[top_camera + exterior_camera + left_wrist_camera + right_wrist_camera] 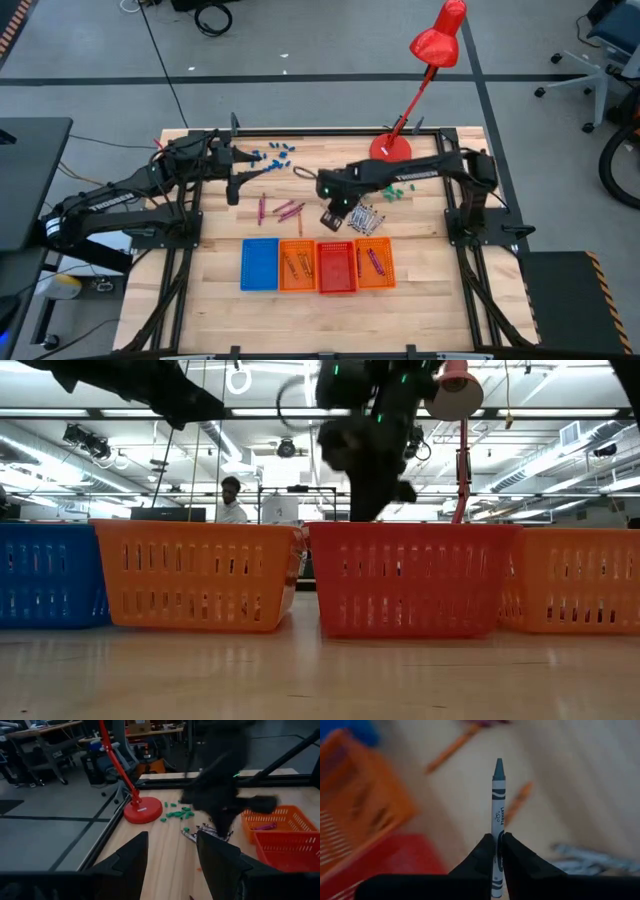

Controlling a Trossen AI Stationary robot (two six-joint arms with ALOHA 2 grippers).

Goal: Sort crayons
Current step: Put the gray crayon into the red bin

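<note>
Blurring most of the table in the right wrist view, so loose orange crayons [451,748] and the silvery grey pile [592,858] read only as smears. Hiding the tray contents from the low view behind basket walls. Pinched between the right gripper [498,846] fingers: one grey crayon [498,805], upright, tip outward, above bare wood just behind the red tray [336,267]. Left gripper [170,865] partly open, holding nothing, near the blue bits [272,155].
</note>
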